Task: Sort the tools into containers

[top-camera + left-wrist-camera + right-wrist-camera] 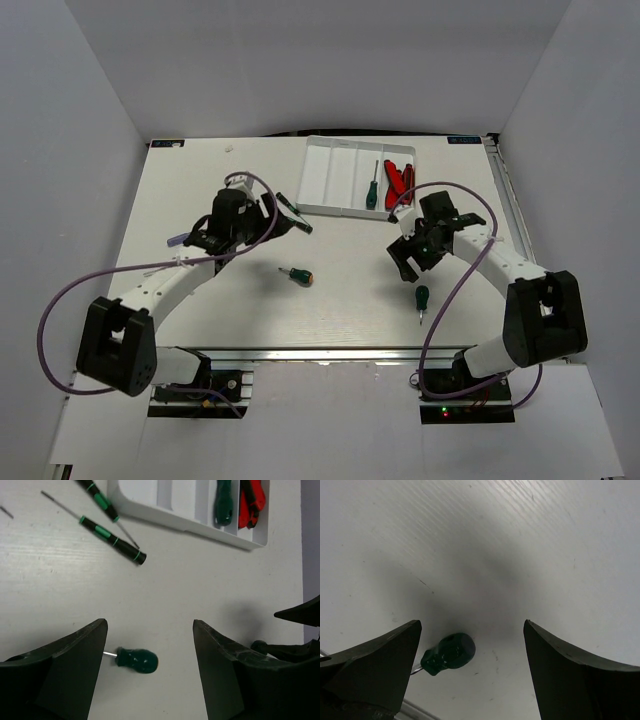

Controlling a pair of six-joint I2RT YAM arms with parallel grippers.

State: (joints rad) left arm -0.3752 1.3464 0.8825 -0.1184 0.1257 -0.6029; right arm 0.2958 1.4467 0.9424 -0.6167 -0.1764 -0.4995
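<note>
Dark left fingers [70, 670] filled the lower corners of the left wrist view, set wide apart and gripping nothing; on the desk [190, 595] between them, toward the lower left, lay a stubby screwdriver [137, 660] with a green handle, its short shaft pointing at the left-hand finger. Two thin screwdrivers [107, 535], black with green bands, lay crossed at the upper left of that view, just beside the tray [185, 521] at the top. Right fingers [375, 667] stood equally wide in the right wrist view, also holding nothing, with a second stubby screwdriver [448, 653] on the desk near the lower-left finger. From above, the tray [325, 175] sat at the top centre of the desk [200, 180], its two left compartments bare, a long green screwdriver [372, 187] in the third and red knives [398, 178] in the rightmost. Both thin screwdrivers [292, 210] lay just left of the tray's lower-left corner, beside the head of the left arm [170, 285]. One stubby screwdriver [296, 275] lay at mid-desk, between the arms; the second [422, 298] lay lower right, just below the head of the right arm [500, 265]. Something small and purple [175, 241] lay left of the left arm, too small to identify.
</note>
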